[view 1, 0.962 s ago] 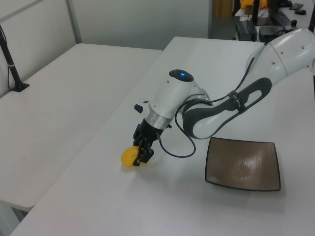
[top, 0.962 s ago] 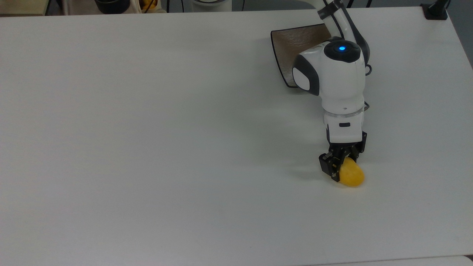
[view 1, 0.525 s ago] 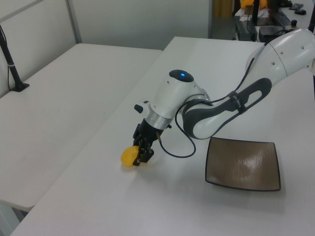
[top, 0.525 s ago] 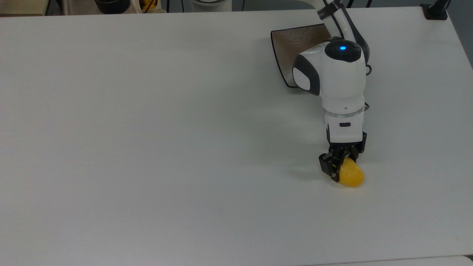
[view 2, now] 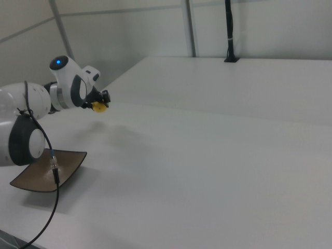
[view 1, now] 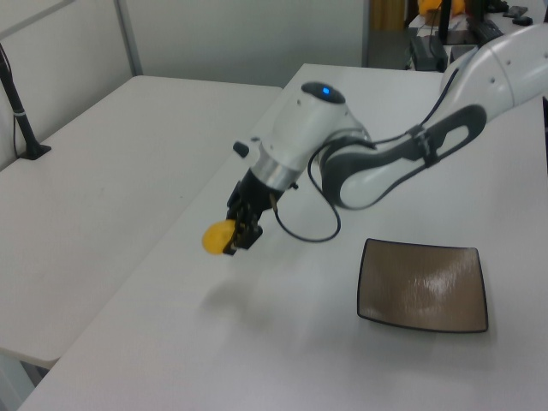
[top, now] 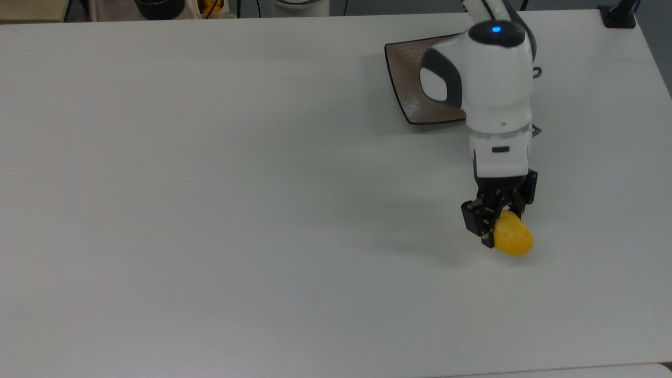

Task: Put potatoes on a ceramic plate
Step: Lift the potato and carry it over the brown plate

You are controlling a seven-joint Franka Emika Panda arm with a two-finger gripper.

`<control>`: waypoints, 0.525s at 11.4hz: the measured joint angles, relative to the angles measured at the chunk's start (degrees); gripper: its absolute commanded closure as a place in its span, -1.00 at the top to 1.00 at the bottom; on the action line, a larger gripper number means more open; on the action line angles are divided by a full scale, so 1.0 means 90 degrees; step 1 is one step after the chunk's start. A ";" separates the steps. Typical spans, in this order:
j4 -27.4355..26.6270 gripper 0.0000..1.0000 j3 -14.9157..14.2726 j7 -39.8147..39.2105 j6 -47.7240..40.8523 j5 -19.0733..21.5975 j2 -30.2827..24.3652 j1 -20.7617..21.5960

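A small bright yellow potato (top: 514, 239) (view 1: 217, 236) (view 2: 98, 107) hangs above the white table, its shadow on the tabletop below it. My gripper (top: 496, 223) (view 1: 239, 229) (view 2: 100, 102) is shut on the potato, whose free end sticks out past the fingers. The square brown-grey ceramic plate (top: 409, 79) (view 1: 422, 285) (view 2: 49, 169) lies flat on the table with nothing on it, partly covered by my arm in the top view. In the left view the plate sits well to the right of the potato.
The white table (top: 210, 184) spreads wide around the plate. A second table (view 1: 94, 163) adjoins it on the left view's left. A black post (view 2: 229, 31) stands at the far edge in the right view. Dark clutter (top: 157, 6) lies beyond the top view's upper edge.
My gripper has lifted the potato off the table. In the top view the arm has shifted toward the upper right; a shadow now shows under the potato.
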 measured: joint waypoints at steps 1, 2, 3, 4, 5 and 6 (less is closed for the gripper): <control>-0.0143 -1.00 -0.0016 0.0081 -0.0271 0.0000 -0.0360 -0.0049; -0.0350 -1.00 -0.0022 0.0106 -0.0642 0.0000 -0.0792 -0.0112; -0.0632 -1.00 -0.0024 0.0129 -0.1021 0.0001 -0.1268 -0.0165; -0.0926 -1.00 -0.0026 0.0170 -0.1358 0.0001 -0.1717 -0.0202; -0.1232 -1.00 -0.0027 0.0257 -0.1760 0.0001 -0.2194 -0.0239; -0.1581 -1.00 -0.0030 0.0482 -0.2361 0.0001 -0.2788 -0.0278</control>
